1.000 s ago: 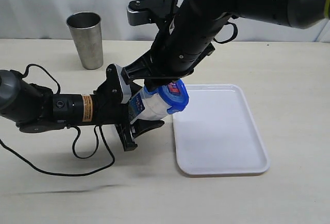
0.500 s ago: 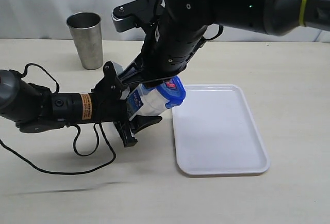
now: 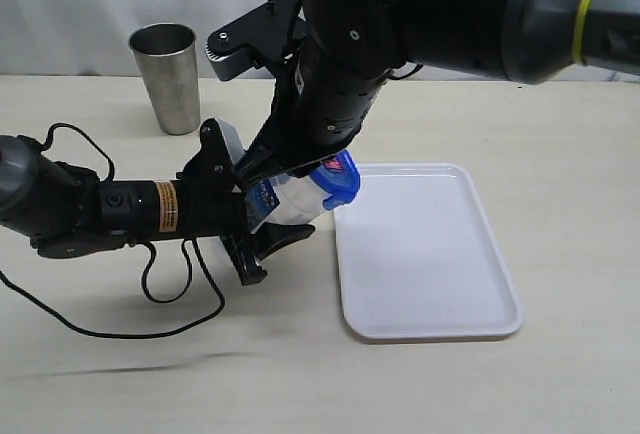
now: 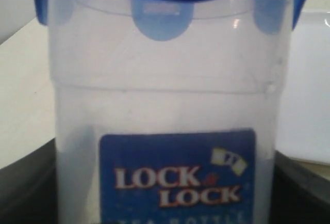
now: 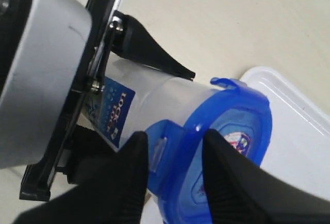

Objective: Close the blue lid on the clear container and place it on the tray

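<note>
Clear plastic, slightly frosted, the clear container (image 3: 292, 206) lies nearly on its side, its mouth pointing to about 2 o'clock in the exterior view. The blue lid (image 3: 340, 178) sits on that mouth, just over the near corner of the tray (image 3: 430, 264), which spreads out at 4 o'clock. The left gripper (image 3: 268, 204) is clamped around the container's lower body, one finger on each side.

The left wrist view shows a blue label (image 4: 178, 175) reading "LOCK LOCK" on the wall, one pale flap folded down flat, and the side flaps flaring outward. The right wrist view shows the lid's top with its red-and-white sticker (image 5: 234, 142), and the right gripper (image 5: 172, 164) pinching the lid's rim, a folded flap between its black fingers (image 5: 126, 182). A steel cup (image 3: 166, 76) stands on the table (image 3: 560, 134) at 11 o'clock, well apart.
</note>
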Robot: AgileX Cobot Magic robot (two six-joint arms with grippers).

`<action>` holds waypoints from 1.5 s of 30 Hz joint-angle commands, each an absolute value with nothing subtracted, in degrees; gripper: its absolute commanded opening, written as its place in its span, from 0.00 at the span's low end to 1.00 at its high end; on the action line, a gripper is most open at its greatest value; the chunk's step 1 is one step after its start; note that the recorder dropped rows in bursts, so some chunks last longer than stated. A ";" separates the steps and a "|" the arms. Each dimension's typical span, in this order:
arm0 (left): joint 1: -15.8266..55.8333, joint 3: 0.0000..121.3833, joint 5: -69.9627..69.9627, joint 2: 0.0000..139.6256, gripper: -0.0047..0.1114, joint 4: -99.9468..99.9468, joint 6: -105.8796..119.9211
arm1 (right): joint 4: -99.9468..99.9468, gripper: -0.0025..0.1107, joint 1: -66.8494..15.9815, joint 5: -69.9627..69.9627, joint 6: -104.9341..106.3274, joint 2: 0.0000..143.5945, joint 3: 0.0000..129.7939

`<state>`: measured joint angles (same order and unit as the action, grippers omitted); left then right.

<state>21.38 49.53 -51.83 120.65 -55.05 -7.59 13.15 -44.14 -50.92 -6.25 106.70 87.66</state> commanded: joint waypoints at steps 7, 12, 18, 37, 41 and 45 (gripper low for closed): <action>22.02 49.51 -56.83 120.48 0.04 -58.24 -7.31 | 8.84 0.42 -44.83 -49.88 -1.00 95.52 84.82; 22.02 49.51 -60.25 120.48 0.04 -58.66 -7.31 | 7.99 0.40 -44.83 -51.07 0.00 87.67 80.88; 22.02 49.41 -65.81 120.48 0.04 -60.73 -9.13 | 7.99 0.24 -44.83 -49.88 0.00 76.50 73.20; 22.02 49.41 -69.96 120.48 0.04 -59.22 -10.13 | 4.74 0.06 -44.83 -17.05 -2.82 51.43 42.04; 22.02 49.41 -69.96 120.48 0.04 -58.03 -10.30 | 3.30 0.06 -44.83 -10.98 -4.01 46.70 37.13; 22.02 49.41 -69.96 120.48 0.04 -55.06 -10.30 | 3.19 0.06 -44.83 -11.28 -4.01 42.21 35.60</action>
<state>21.90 49.53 -67.78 120.75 -58.22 -9.87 3.53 -44.77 -12.41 -3.69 44.81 36.44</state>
